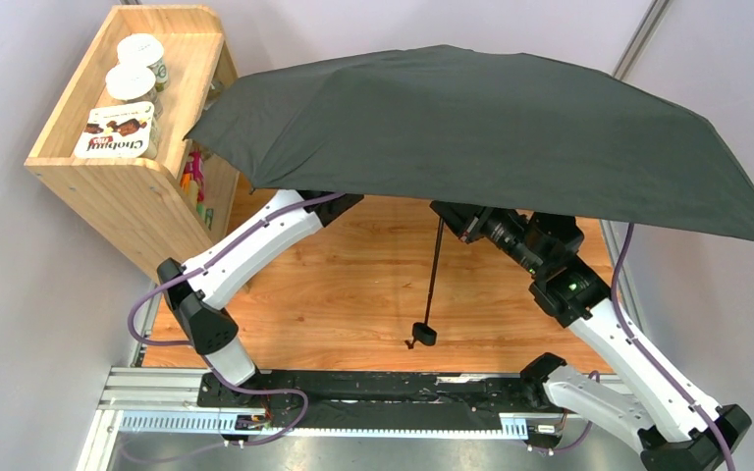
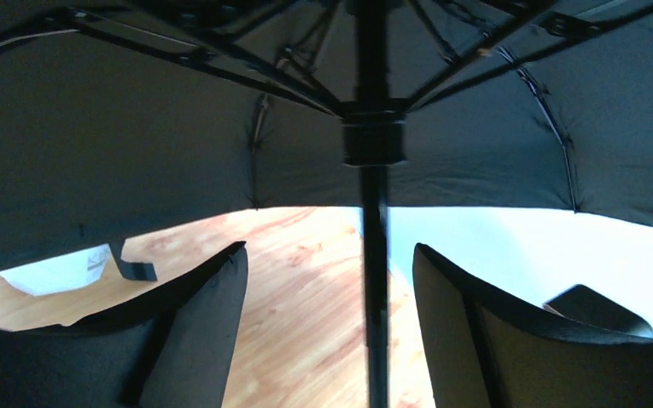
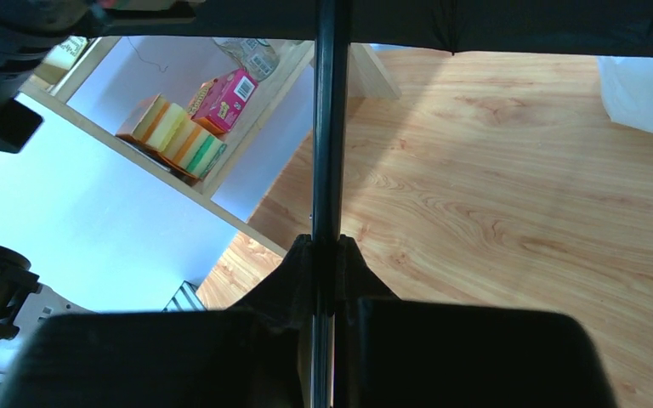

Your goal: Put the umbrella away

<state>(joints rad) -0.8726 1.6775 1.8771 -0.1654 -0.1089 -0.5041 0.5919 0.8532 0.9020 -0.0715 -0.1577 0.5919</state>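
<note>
The umbrella (image 1: 491, 128) hangs open above the counter (image 1: 353, 285) — its shaft (image 3: 330, 127) is clamped in the right tool (image 3: 325, 255). The left tool (image 2: 330, 263) is spread wide, with the shaft between its fingers.

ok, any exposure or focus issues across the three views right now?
Top external: even light, sharp, though the umbrella canopy blocks the far table. Left wrist: backlit, canopy underside near black against the bright wall, left gripper fingers soft silhouettes. Right wrist: right gripper dark and out of focus, shelf and table grain sharp.
</note>
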